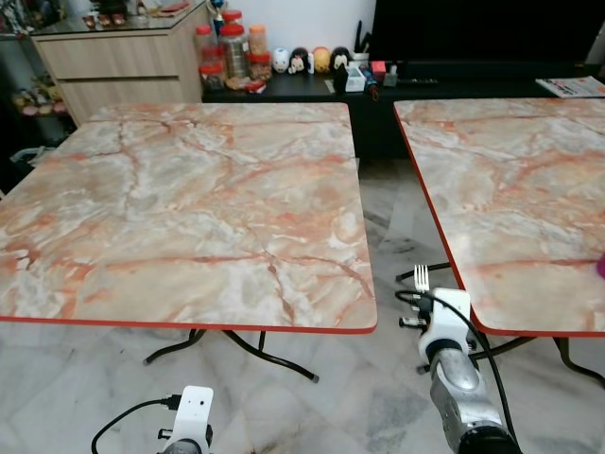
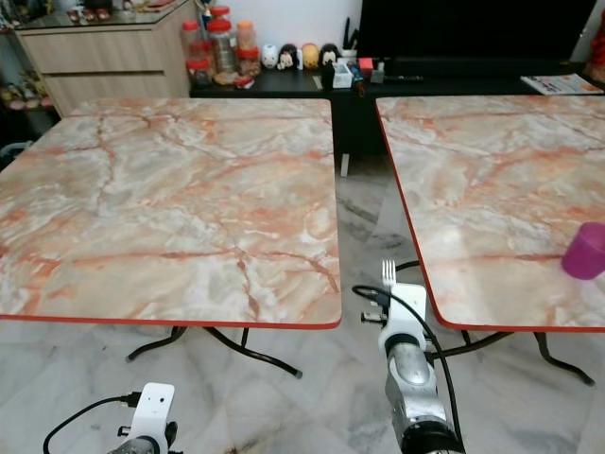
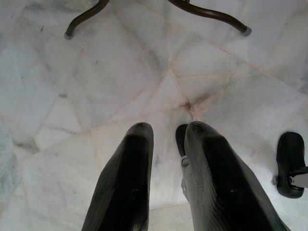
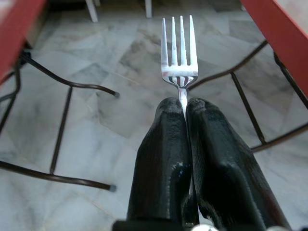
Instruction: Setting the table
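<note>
Marble floor (image 1: 378, 218) runs open between two tabletops; right end effector (image 4: 185, 108) clamps a fork (image 4: 179, 53), tines toward twelve o'clock; left end effector (image 3: 166, 132) slightly parted; pink cup (image 2: 585, 251) cut off at three o'clock.

Two marble tables (image 1: 189, 208), fork (image 1: 422, 278) raised above right arm (image 1: 458, 378)

My head cameras look forward and down over two desks (image 1: 189, 208), sharing nearly everything. My wrist cameras peer closely along their jaws toward the floor (image 3: 202, 77).
</note>
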### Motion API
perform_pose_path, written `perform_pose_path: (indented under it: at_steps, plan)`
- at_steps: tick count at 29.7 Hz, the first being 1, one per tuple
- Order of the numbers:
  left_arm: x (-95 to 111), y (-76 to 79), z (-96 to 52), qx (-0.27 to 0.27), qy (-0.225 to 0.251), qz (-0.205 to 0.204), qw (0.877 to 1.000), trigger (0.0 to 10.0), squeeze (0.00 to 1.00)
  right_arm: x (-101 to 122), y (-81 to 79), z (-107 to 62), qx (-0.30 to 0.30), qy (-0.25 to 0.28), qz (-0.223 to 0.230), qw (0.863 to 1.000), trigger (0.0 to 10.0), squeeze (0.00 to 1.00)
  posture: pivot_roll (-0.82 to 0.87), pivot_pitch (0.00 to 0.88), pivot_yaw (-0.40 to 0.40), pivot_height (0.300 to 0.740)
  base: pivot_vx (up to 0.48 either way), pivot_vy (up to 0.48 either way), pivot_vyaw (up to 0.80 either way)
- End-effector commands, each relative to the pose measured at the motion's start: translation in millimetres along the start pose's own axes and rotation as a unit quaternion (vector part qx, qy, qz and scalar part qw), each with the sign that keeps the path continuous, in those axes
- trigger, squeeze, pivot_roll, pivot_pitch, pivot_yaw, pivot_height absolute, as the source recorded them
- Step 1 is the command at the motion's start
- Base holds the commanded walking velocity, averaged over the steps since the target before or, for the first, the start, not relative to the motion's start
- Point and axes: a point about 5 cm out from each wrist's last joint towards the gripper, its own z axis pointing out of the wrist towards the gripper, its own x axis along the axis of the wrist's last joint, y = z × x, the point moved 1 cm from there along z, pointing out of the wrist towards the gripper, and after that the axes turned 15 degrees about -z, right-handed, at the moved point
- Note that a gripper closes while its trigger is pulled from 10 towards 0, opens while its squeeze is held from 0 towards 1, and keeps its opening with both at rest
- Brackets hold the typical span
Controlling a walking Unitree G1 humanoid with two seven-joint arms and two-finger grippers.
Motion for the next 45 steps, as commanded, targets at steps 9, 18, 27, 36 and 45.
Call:
perform_pose_path:
  at_steps: [9,18,27,36,45]
  plan:
    - [-3,1.6,-0.2,-0.008,-0.011,0.005,1.000,10.0,0.00,-69,-5.5,-26.4,0.039,-0.126,-0.033,0.991,10.0,0.00,-0.07,0.000,0.032,0.740,0.000,0.000,0.00]
    - [-6,2.8,-0.6,-0.012,-0.017,0.010,1.000,10.0,0.00,-111,-7.7,-51.8,0.058,-0.213,-0.043,0.974,10.0,0.00,-0.07,0.000,0.036,0.740,0.000,0.000,0.00]
    - [-8,1.5,-1.0,-0.014,-0.023,0.016,1.000,10.0,0.00,-138,-13.1,-73.5,0.064,-0.283,-0.045,0.956,10.0,0.00,-0.06,0.000,0.042,0.740,0.000,0.000,0.00]
    - [-8,3.1,-0.8,-0.011,-0.028,0.025,0.999,10.0,0.00,-134,-15.3,-70.8,0.060,-0.269,-0.017,0.961,10.0,0.00,-0.07,0.000,0.037,0.740,0.000,0.000,0.00]
    - [-11,1.7,-1.2,-0.004,-0.035,0.034,0.999,10.0,0.00,-137,-15.2,-73.7,0.057,-0.273,-0.016,0.960,10.0,0.00,-0.08,0.000,0.037,0.740,0.000,-0.112,0.00]
